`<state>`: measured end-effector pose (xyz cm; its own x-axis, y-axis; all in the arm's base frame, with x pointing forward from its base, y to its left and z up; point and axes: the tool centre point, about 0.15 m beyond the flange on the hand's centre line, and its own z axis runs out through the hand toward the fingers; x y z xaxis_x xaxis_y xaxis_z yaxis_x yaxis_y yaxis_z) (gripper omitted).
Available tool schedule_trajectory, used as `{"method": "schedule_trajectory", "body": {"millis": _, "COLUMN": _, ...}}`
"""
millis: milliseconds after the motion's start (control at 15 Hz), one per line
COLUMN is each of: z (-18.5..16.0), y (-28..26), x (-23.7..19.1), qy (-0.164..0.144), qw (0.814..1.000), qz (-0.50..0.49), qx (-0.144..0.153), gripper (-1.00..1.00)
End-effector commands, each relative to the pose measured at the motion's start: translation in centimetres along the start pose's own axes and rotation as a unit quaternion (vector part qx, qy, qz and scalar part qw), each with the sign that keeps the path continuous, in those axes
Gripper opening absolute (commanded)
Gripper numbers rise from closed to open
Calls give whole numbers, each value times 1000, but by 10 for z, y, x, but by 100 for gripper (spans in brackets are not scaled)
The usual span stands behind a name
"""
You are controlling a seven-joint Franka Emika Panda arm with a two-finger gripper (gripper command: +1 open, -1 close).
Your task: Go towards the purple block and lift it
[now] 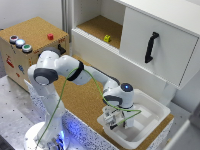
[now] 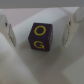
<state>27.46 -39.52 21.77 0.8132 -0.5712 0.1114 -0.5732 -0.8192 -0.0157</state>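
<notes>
The purple block [image 2: 40, 37] is a small dark cube with yellow letters on its top and front. In the wrist view it rests on the white floor of the tray, directly between my fingers. My gripper [image 2: 39, 41] is open, with one white fingertip [image 2: 9, 34] on each side of the cube and a small gap on both sides. In the exterior view the gripper [image 1: 113, 120] is lowered into the white tray [image 1: 150, 107], and the block itself is hidden behind the hand there.
A small yellow block [image 1: 107, 38] sits on the cork shelf of the white cabinet. A small red block [image 1: 50, 36] lies on the wooden box with coloured buttons [image 1: 20, 43]. The cabinet door with a black handle [image 1: 151, 47] stands above the tray. The tray walls surround the gripper.
</notes>
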Motion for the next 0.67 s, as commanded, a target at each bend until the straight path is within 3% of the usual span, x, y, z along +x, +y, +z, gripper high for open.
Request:
{"method": "schedule_trajectory", "body": {"millis": 0, "z": 10, "y": 6, "x": 15, "qy": -2, "qw": 999, "qz": -14, "qx": 39, "gripper": -100}}
{"method": "schedule_trajectory", "body": {"millis": 333, "z": 2, "y": 2, "x": 19, "qy": 3, "qw": 999, "qz": -25, "qx": 39, "gripper": -100}}
{"method": "schedule_trajectory", "body": {"millis": 600, "z": -42, "y": -16, "x": 28, "qy": 56, "qw": 996, "qz": -52, "qx": 46, "gripper": -100}}
